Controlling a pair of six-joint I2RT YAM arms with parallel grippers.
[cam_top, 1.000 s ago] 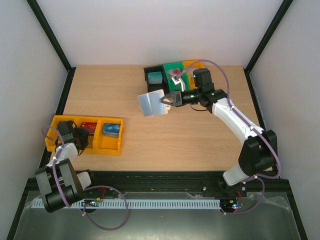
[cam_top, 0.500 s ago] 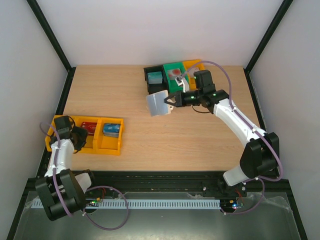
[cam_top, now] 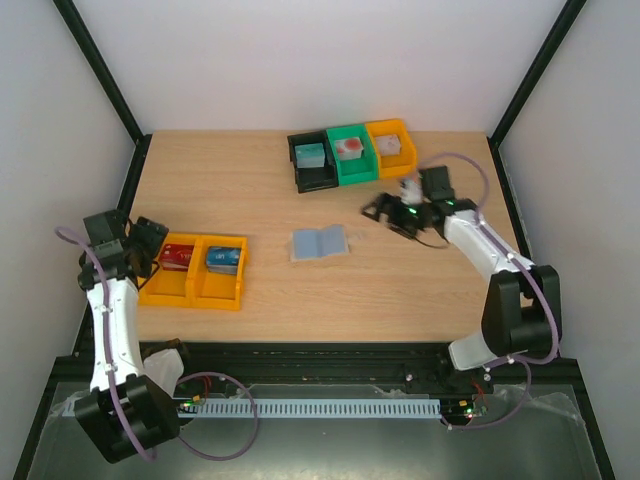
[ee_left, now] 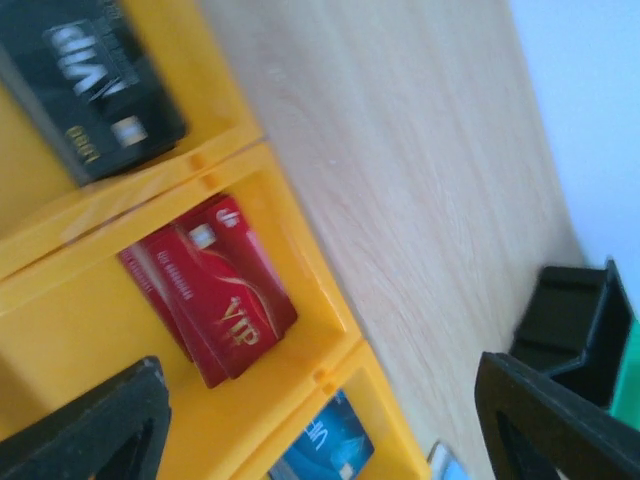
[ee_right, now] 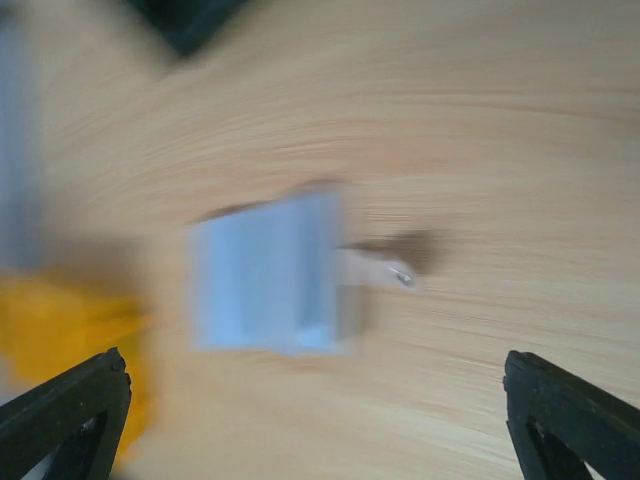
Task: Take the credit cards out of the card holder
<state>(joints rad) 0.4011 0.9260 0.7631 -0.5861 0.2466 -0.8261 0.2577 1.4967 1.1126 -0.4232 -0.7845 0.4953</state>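
The card holder lies open on the table, blue-grey inside up, blurred in the right wrist view with its tab to the right. My right gripper is open just right of it, holding nothing. In the left wrist view, a dark grey credit card and a red VIP credit card lie in neighbouring compartments of a yellow bin row. My left gripper hovers open and empty over that row's left end. From above, the red card shows and the dark one is hidden.
A blue card lies in the yellow row's right compartment. Black, green and yellow bins stand at the table's back; a teal card sits in the black one.
The right gripper opened and drew back to the right; the card holder dropped from the air onto the table. The left gripper opened and lifted back from the yellow bin's left compartment.
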